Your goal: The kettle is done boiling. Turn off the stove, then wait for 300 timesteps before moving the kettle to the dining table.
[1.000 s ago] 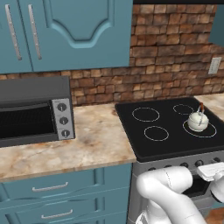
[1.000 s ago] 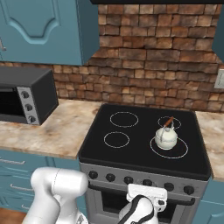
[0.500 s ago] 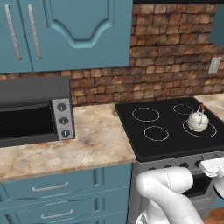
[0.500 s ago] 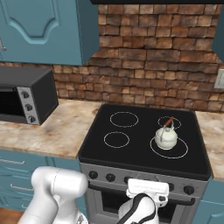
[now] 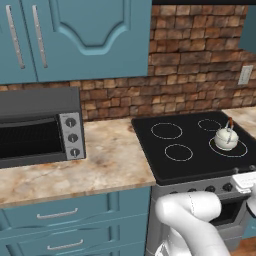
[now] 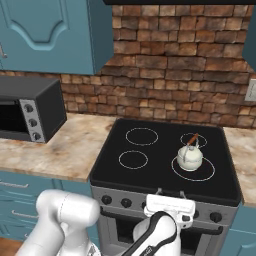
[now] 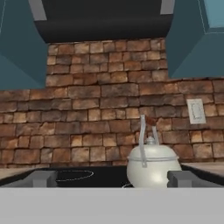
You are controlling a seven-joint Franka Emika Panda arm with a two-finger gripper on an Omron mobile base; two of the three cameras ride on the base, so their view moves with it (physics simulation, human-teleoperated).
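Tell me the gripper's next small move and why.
Probably lift and ease forward toward the kettle: the open gripper sits low at the stove front edge, level with the kettle's base, its handle higher up.

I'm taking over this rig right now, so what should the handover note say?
Gripper: open, empty, held low at the front edge of the stove, facing the brick wall.
Kettle: upright on the front right burner, apart from the fingers.
Knobs: in a row on the stove's front; their setting can't be read.
Done: nothing visibly finished.
Left: turn off the stove, wait, then carry the kettle to the dining table.
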